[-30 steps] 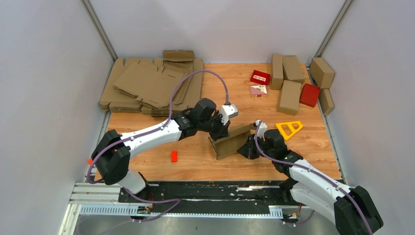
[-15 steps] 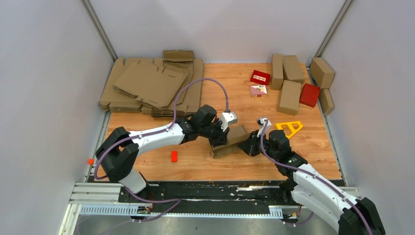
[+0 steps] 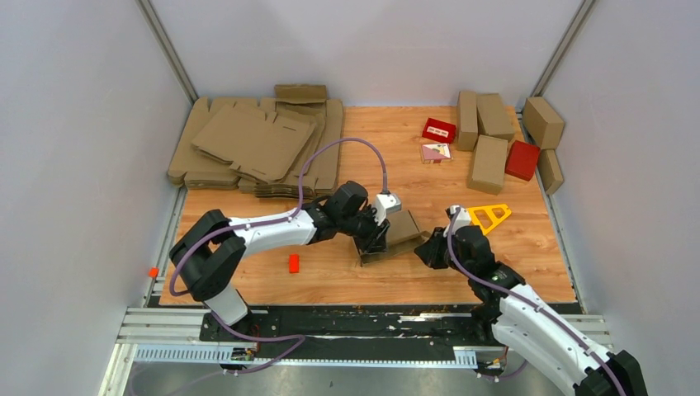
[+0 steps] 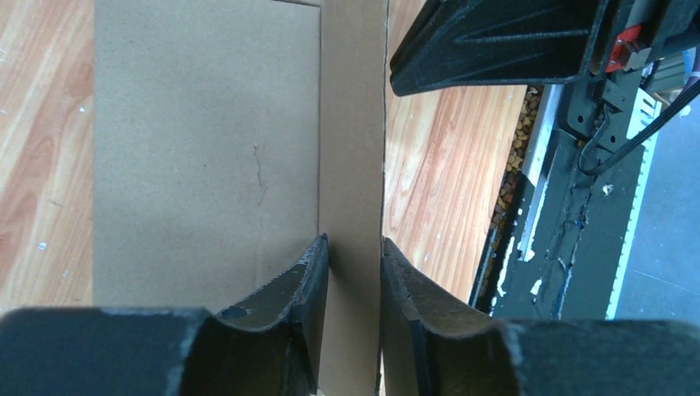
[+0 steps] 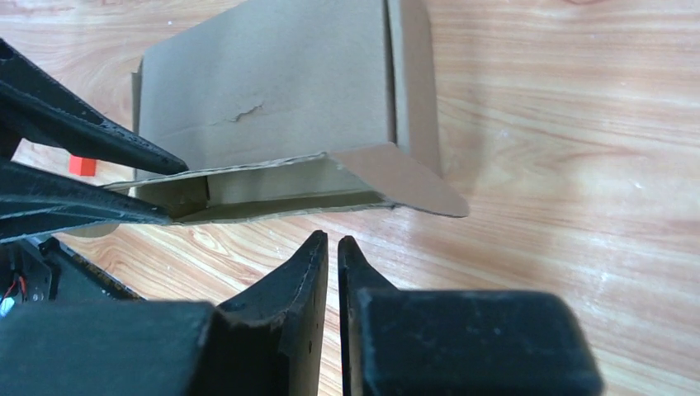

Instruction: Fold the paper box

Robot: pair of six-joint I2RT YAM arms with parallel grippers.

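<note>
The paper box (image 3: 402, 229) is a partly folded brown carton lying near the table's middle. It also shows in the left wrist view (image 4: 206, 140) and in the right wrist view (image 5: 272, 99), where its near side is open and an end flap sticks out to the right. My left gripper (image 3: 373, 240) is opening around a narrow side wall of the box (image 4: 353, 252). My right gripper (image 3: 424, 248) is shut and empty, just right of the box. In its own view it (image 5: 333, 241) hovers over bare wood in front of the box's open side.
Flat cardboard sheets (image 3: 256, 140) are stacked at the back left. Several folded cartons (image 3: 487, 161) and two red boxes (image 3: 522, 159) sit at the back right. A yellow triangle (image 3: 489, 216) lies beside the right arm. A small red block (image 3: 293, 263) lies near the front.
The box has gone from standing up to lying lower and flatter in my left gripper. My right gripper has drawn back to the right, off the box.
</note>
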